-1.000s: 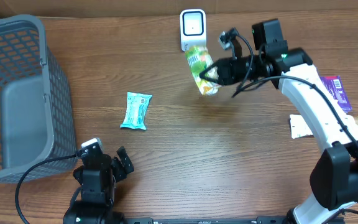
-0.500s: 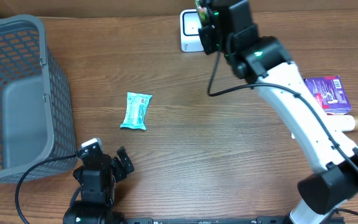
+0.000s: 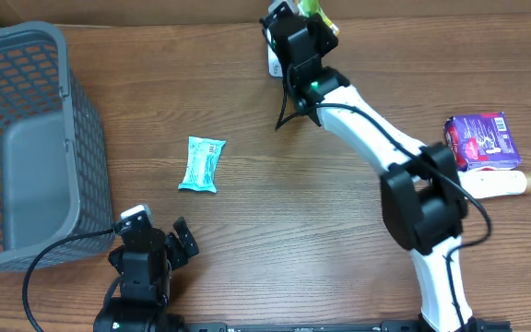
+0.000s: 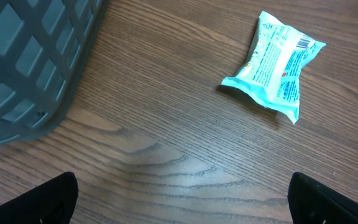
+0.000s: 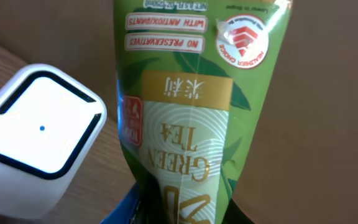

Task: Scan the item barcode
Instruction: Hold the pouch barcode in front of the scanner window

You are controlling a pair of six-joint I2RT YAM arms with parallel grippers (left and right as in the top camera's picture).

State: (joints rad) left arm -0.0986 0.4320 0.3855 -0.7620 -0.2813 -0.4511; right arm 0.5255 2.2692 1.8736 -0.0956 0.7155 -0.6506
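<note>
A green tea pouch (image 5: 185, 106) fills the right wrist view, pinched at its lower end by my right gripper (image 5: 185, 214), which is shut on it. The white scanner (image 5: 39, 137) stands just left of the pouch, its window lit. From overhead, the right gripper (image 3: 307, 20) sits at the table's far edge, over the scanner (image 3: 273, 61), and only a sliver of the pouch (image 3: 313, 8) shows. My left gripper (image 4: 188, 205) is open over bare wood near the front edge, seen from overhead as the left gripper (image 3: 146, 254). A teal packet (image 4: 275, 65) lies ahead of it.
A grey mesh basket (image 3: 26, 138) takes up the left side, and its wall (image 4: 23, 56) is close to the left gripper. A purple package (image 3: 480, 140) and a white tube (image 3: 496, 184) lie at the right edge. The teal packet (image 3: 201, 164) is mid-table.
The right arm has swung the green pouch from in front of the scanner to the far edge above it. The left arm has not moved.
</note>
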